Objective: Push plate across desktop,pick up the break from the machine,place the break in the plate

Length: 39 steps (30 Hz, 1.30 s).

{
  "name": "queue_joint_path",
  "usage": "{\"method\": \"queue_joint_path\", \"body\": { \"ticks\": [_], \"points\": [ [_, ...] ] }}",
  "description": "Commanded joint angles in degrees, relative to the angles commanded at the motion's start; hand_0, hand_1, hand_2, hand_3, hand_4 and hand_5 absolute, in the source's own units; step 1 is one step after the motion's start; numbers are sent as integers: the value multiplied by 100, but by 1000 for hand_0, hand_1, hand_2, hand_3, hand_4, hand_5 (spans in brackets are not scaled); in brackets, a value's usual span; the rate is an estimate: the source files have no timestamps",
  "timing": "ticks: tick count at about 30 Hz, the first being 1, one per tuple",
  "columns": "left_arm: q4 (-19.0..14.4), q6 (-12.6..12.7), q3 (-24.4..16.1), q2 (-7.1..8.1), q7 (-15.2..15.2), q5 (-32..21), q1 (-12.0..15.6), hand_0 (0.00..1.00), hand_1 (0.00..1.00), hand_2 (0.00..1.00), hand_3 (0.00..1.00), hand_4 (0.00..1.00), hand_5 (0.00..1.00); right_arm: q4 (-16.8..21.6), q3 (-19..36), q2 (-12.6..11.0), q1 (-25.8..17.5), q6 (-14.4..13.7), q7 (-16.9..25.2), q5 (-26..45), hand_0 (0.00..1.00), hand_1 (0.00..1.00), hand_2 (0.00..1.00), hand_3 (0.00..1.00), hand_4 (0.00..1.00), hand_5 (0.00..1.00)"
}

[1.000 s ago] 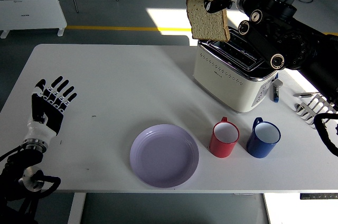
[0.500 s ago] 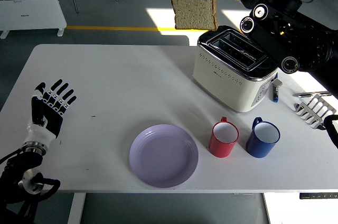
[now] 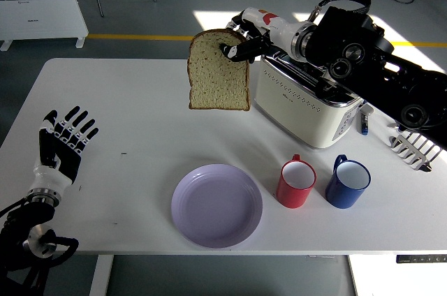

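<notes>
A slice of bread (image 3: 218,74) hangs upright in the air over the table, left of the cream toaster (image 3: 307,104). My right hand (image 3: 241,43) is shut on the bread's top right corner, the black arm reaching in from the right above the toaster. The lilac plate (image 3: 217,205) lies near the table's front edge, below and slightly right of the bread, with nothing on it. My left hand (image 3: 64,141) hovers over the table's left edge, palm up, fingers spread, holding nothing.
A red mug (image 3: 297,183) and a blue mug (image 3: 348,183) stand right of the plate, in front of the toaster. A small marker-like object (image 3: 365,121) and a white rack (image 3: 413,146) lie at the right edge. A white heater (image 3: 40,7) stands on the floor behind.
My right hand has carried the bread from above the toaster down and to the left, out over the table. The left hand has hardly moved.
</notes>
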Motion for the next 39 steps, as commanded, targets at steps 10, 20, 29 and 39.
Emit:
{"method": "queue_joint_path", "body": {
  "ticks": [10,20,29,39],
  "points": [
    [-1,3,-10,0,-8,-2,-7,772,787,828,794,574,998,700,-1136,-508,-570,-101,22,399,314,368,412,426,367,187],
    [0,4,-16,0,-9,0,-38,771,787,828,794,574,998,555,-1629,-251,-839,-171,478,384,320,369,414,427,366,187],
    [10,6,-55,0,-8,3,-37,771,787,828,795,574,998,215,-1814,23,-1059,-146,908,326,349,393,430,444,355,200],
    [3,9,-83,0,-12,6,-61,771,787,828,794,577,998,-284,-1925,261,-1209,-90,1376,111,458,498,513,494,368,218]
  ]
}}
